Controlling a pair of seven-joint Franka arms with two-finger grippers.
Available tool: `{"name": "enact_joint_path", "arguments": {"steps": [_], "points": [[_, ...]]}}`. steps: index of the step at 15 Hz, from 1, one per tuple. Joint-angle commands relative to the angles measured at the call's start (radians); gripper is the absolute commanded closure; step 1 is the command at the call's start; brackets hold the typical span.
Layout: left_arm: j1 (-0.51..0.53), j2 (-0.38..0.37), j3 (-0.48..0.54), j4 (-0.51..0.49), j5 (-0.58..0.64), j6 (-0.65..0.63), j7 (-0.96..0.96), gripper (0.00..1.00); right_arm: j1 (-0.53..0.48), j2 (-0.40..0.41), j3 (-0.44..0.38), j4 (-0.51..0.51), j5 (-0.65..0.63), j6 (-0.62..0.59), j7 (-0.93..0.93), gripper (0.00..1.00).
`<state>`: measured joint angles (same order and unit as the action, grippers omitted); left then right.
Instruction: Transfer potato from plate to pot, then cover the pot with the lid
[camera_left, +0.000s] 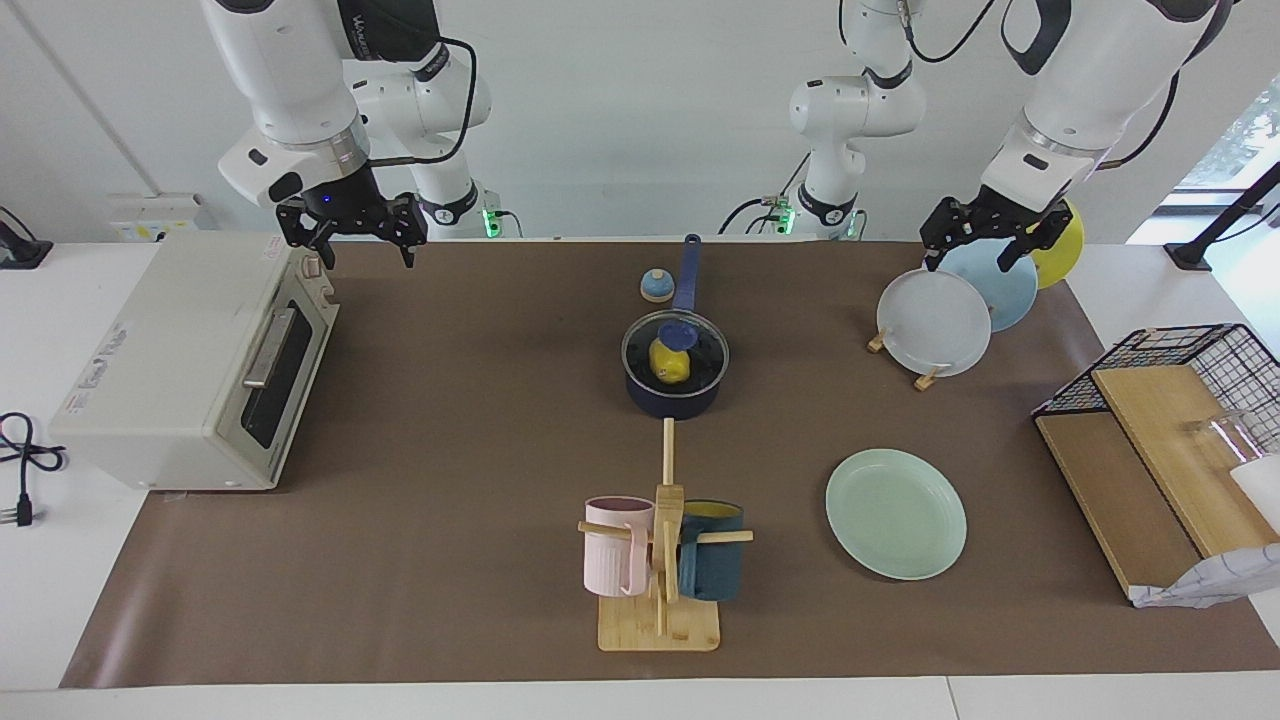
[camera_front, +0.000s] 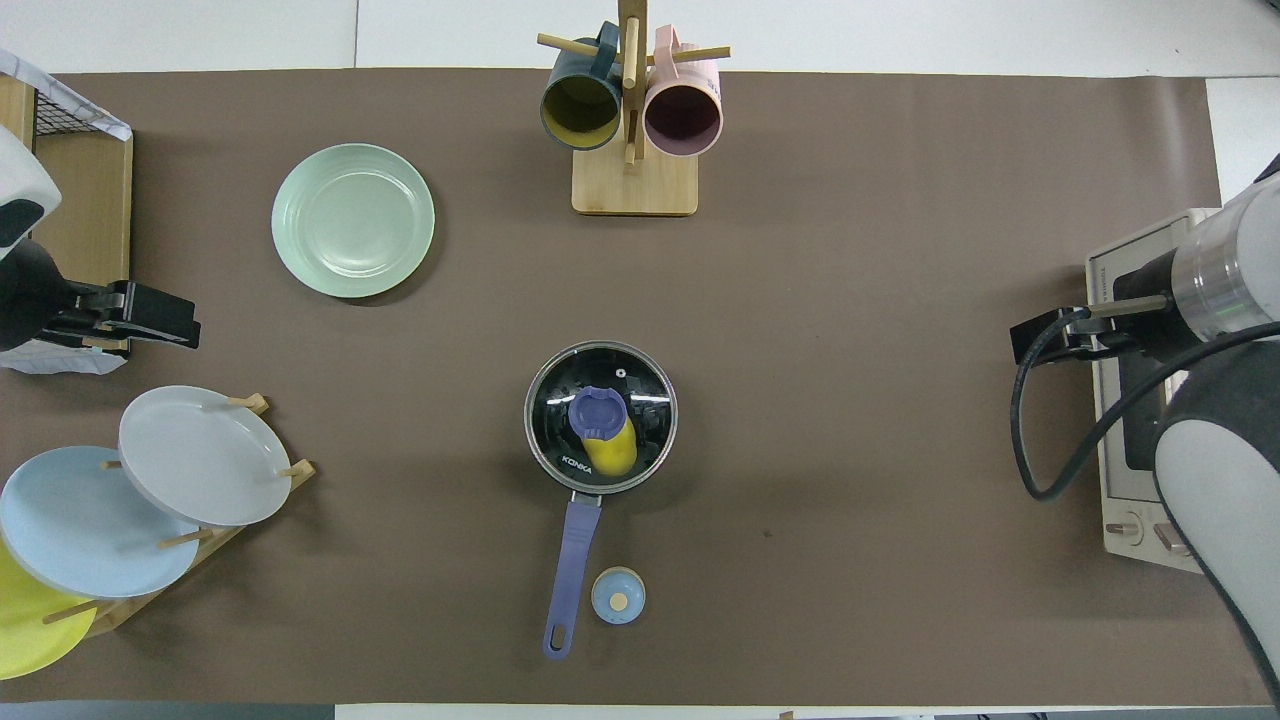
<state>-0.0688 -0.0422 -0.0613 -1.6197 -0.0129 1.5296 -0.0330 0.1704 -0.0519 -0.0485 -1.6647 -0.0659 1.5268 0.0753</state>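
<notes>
The dark navy pot (camera_left: 670, 402) stands mid-table, its long blue handle (camera_left: 688, 270) pointing toward the robots. The clear glass lid (camera_left: 703, 347) with a blue knob sits on the pot. The yellow potato (camera_left: 668, 366) lies inside, seen through the glass. The overhead view also shows the lid (camera_front: 645, 400) and the potato (camera_front: 612, 452). The mint-green plate (camera_left: 896, 513) lies bare, farther from the robots, toward the left arm's end. My left gripper (camera_left: 975, 250) is open and empty, raised over the plate rack. My right gripper (camera_left: 365, 245) is open and empty, raised over the toaster oven's edge.
A small blue-topped bell (camera_left: 656, 286) sits beside the pot handle. A wooden mug rack (camera_left: 660, 560) with two mugs stands farther out. A rack of plates (camera_left: 935, 322) and a wire basket (camera_left: 1180, 345) are at the left arm's end; a toaster oven (camera_left: 190, 360) is at the right arm's.
</notes>
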Motion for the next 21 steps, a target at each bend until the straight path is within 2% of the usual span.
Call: {"name": "enact_joint_path", "arguments": {"steps": [1, 4, 21], "points": [[0.012, -0.025, -0.005, -0.029, -0.009, 0.009, -0.005, 0.00, -0.045, 0.011, 0.015, 0.008, -0.002, -0.017, -0.028, 0.00], [0.012, -0.025, -0.005, -0.029, -0.009, 0.009, -0.005, 0.00, -0.038, 0.014, 0.018, 0.011, 0.001, 0.021, -0.022, 0.00], [0.012, -0.025, -0.005, -0.029, -0.009, 0.009, -0.005, 0.00, -0.126, 0.020, 0.012, 0.003, 0.052, 0.045, -0.015, 0.00]]}}
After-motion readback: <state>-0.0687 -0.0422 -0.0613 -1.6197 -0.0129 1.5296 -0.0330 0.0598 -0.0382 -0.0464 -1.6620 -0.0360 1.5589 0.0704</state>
